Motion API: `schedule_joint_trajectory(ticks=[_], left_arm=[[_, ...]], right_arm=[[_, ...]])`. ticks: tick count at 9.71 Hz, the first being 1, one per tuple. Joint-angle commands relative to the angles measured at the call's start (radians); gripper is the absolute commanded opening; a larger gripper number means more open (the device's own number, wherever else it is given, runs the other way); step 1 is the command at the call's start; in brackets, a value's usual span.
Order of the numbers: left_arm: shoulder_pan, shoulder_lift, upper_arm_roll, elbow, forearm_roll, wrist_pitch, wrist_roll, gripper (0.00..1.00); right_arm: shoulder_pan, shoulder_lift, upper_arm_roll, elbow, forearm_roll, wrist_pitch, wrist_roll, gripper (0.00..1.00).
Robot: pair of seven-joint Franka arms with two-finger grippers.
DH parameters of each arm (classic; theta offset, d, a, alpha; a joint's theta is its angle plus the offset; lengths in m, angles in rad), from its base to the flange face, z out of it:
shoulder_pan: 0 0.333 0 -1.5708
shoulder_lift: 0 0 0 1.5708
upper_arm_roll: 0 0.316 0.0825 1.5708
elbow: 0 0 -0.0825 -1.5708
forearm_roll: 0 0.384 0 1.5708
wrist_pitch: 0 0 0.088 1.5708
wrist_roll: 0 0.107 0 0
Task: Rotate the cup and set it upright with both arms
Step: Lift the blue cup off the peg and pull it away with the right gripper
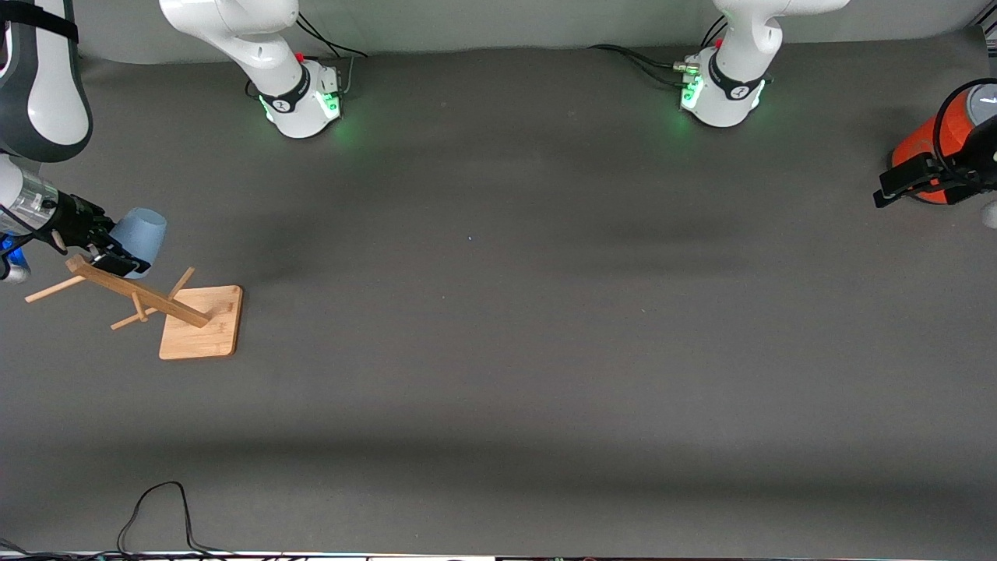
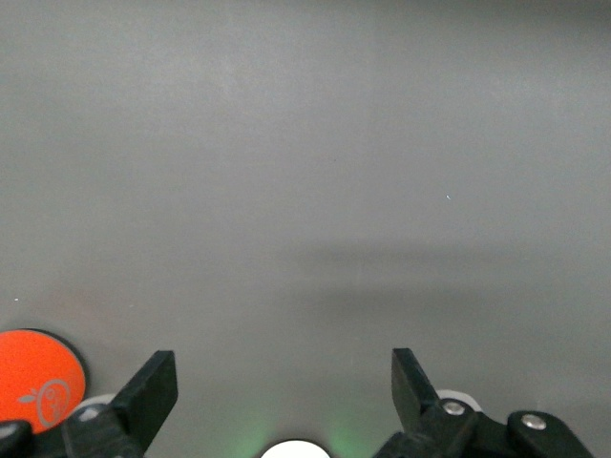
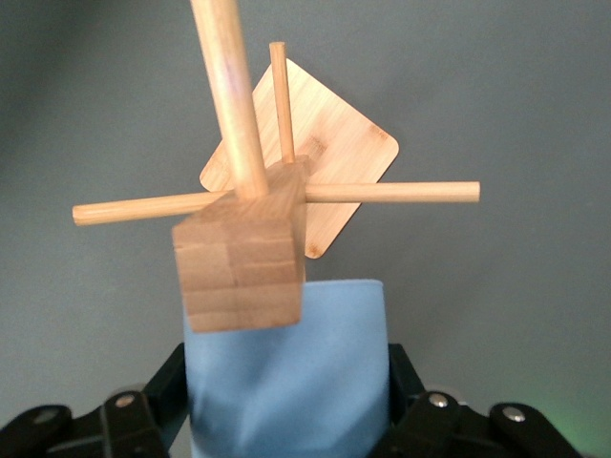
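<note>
1. The right arm point(image 1: 234, 31) rises from its base at the top of the front view and reaches out over the right arm's end of the table point(image 1: 498, 351), its forearm angled down toward the wooden cup stand point(image 1: 156, 300)
2. The right gripper point(image 1: 109, 253) hangs over the top of the stand's post, its two black fingers point(image 3: 158, 396) pressed against either side of the cup point(image 1: 142, 234)
3. The cup, a small pale-blue tapered tumbler, is clamped between those fingers and lies tilted in the air, just beside the post's top block; in the right wrist view point(image 3: 286, 382) the block overlaps its upper edge
4. The stand has a square bamboo base plate resting on the table, a leaning square post and thin round pegs sticking out sideways
5. The left arm point(image 1: 748, 39) waits at its own end of the table, wrist up near an orange cylinder with a grey top point(image 1: 946, 140)
6. The left gripper point(image 2: 284, 396) faces bare table with its fingers spread wide apart, holding nothing
</note>
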Motion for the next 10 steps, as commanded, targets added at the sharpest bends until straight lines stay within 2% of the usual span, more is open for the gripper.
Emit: schedule_joint_trajectory(ticks=[1, 3, 6, 9, 10], left_arm=[[-0.001, -0.005, 0.0, -0.003, 0.005, -0.006, -0.007, 1.0], [-0.001, -0.007, 0.0, -0.003, 0.005, -0.009, -0.007, 1.0], [-0.001, -0.008, 0.0, -0.003, 0.005, -0.013, -0.007, 1.0], [0.002, -0.008, 0.001, -0.005, 0.005, -0.019, -0.005, 1.0], [0.002, -0.007, 0.003, -0.005, 0.005, -0.019, -0.005, 1.0]], right_arm=[[0.045, -0.047, 0.007, 0.008, 0.014, -0.019, 0.015, 0.55], [0.091, -0.102, 0.007, 0.012, 0.014, -0.073, 0.028, 0.55], [0.175, -0.178, 0.008, 0.011, 0.004, -0.145, 0.155, 0.55], [0.345, -0.229, 0.016, 0.012, 0.001, -0.206, 0.454, 0.55], [0.408, -0.229, 0.039, 0.017, 0.001, -0.206, 0.599, 0.55]])
